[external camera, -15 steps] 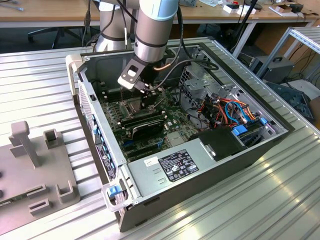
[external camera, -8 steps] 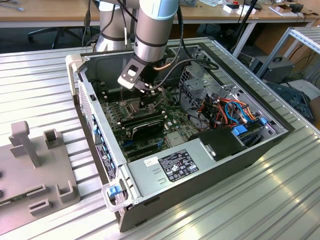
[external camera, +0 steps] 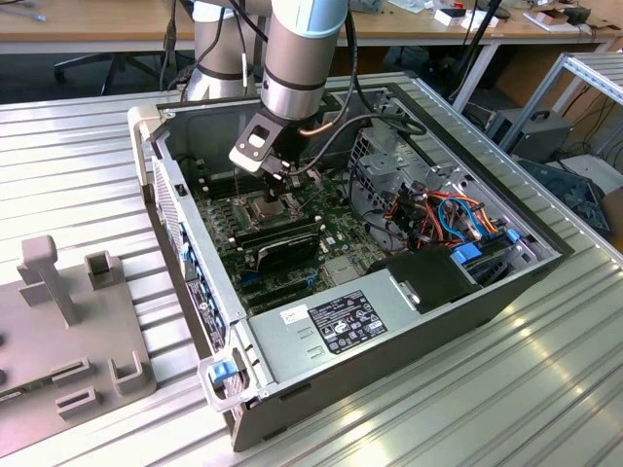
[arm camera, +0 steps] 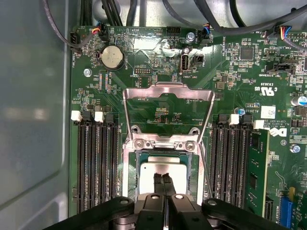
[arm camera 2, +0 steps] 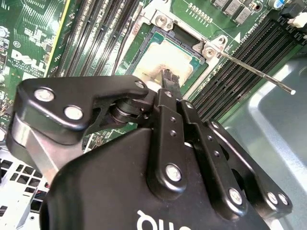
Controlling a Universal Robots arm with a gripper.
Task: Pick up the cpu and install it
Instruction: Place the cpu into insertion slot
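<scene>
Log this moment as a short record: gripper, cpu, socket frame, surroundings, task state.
gripper: shut, tips low over the middle of the cpu; contact cannot be told
cpu: lies flat in the socket, silvery face up
socket frame: swung open, clear of the cpu
surroundings: green motherboard inside an open computer case
task state: cpu seated in socket, frame not yet closed
</scene>
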